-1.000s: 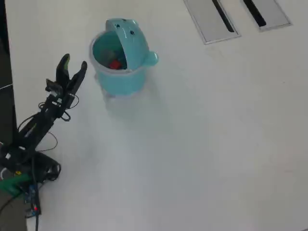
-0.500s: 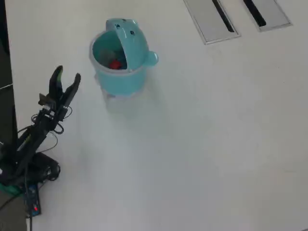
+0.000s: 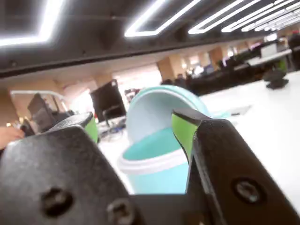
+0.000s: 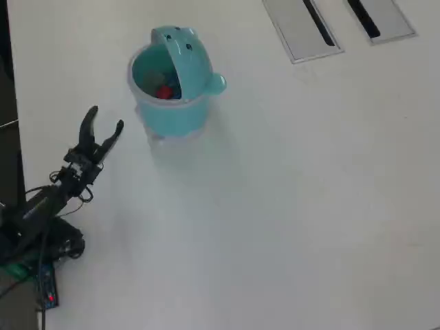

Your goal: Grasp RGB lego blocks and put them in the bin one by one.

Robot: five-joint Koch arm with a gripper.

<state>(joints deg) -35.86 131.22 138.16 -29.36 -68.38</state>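
The turquoise bin stands on the white table with its animal-face lid tipped open. Inside it I see the red block and a bit of blue beside it; no green block shows. My gripper hangs open and empty to the left of the bin, a short gap away, its tips pointing toward it. In the wrist view the bin fills the gap between my two green-padded jaws, and my gripper holds nothing.
Two grey slotted plates lie flush in the table at the top right. The arm's base and cables sit at the left edge, beside the dark table border.
My gripper has drawn back and down, away from the bin's side, toward the arm's base. It stays open and empty. The bin has not moved.
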